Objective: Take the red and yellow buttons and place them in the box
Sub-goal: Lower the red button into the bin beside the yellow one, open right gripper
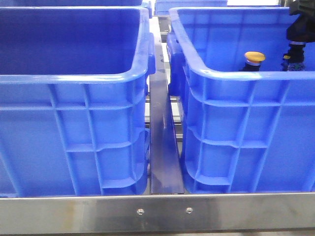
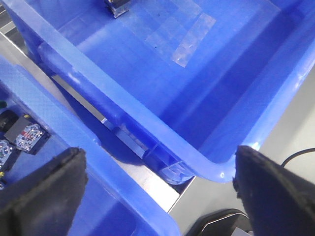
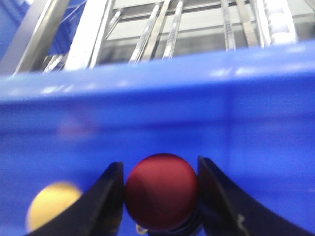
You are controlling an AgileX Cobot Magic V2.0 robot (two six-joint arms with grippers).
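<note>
The left claw (image 2: 157,191) is hovering spread, its matte black pads over a ribbed blue crate's (image 2: 162,142) glossy rolled rim. The right claw (image 3: 160,196) is pinching the domed red button (image 3: 161,191); the yellow mushroom-capped button (image 3: 51,204) is sitting beside it, inside the right-hand crate (image 1: 246,128).

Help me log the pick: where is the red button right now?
In the right wrist view the red button sits between the right gripper's fingers, inside the right blue crate, near the yellow button.

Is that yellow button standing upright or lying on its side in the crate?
Upright. In the front view the yellow button shows its domed cap on top of its dark body, poking above the near rim of the right blue crate.
</note>
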